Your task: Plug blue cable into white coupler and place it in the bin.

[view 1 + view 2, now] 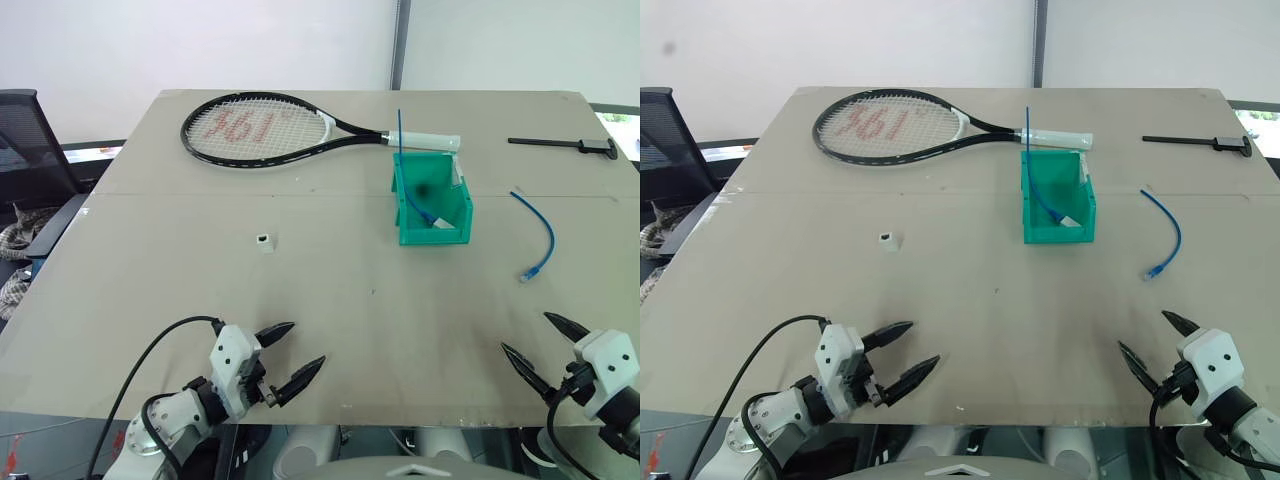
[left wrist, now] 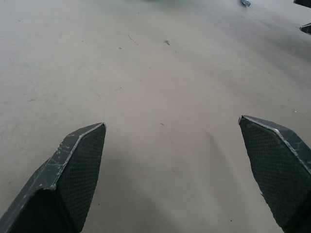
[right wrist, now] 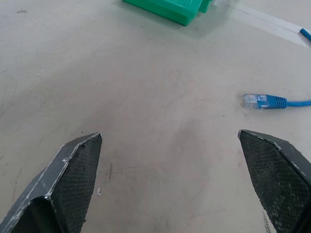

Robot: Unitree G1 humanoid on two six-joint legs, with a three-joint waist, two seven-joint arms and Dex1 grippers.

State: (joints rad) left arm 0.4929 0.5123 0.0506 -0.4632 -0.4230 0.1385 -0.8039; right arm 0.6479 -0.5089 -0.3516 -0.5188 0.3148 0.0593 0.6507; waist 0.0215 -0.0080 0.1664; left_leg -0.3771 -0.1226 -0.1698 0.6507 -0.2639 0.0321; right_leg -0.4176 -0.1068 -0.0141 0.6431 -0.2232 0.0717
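Blue cable right of bin, white coupler apart, left end effector and right end effector spread, empty

Two blue cables; two couplers

Each arm ends in a white blocky housing carrying two black pointed fingers. The left gripper and the right gripper look alike. Up close the fingers have a fine cross-hatched inner face and scuffed grey edges. Thick black cables loop from the silver-grey left wrist, lower left of the frame.
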